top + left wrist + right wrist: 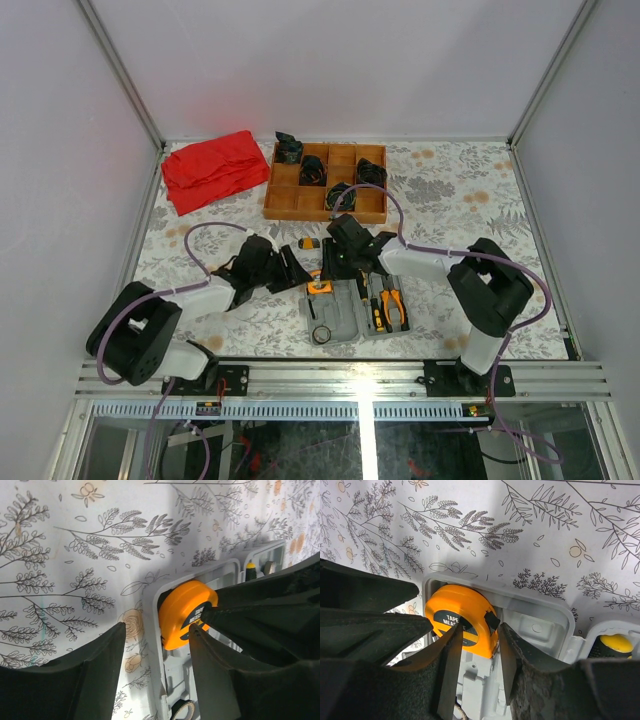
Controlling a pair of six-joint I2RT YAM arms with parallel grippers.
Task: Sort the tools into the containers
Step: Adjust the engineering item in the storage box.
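Lying beyond right gripper (480, 632): tape measure (452, 615)

Plain pale grey-white walls (350, 60) on three sides, with aluminium posts (120, 70) in the back corners. Worktop (480, 210) lies under a white cloth (150, 510) printed with grey branches and small orange flowers. Aluminium rail (300, 378) runs along the near edge, bright glare at mid-span. Left wall (60, 150) the same pale grey. Light soft, even.

Bright, even light from overhead, just soft shadows on the tablecloth (545, 530) past the right gripper (480, 630). Its fingers (445, 680) look dark and kinda blurry this close up.
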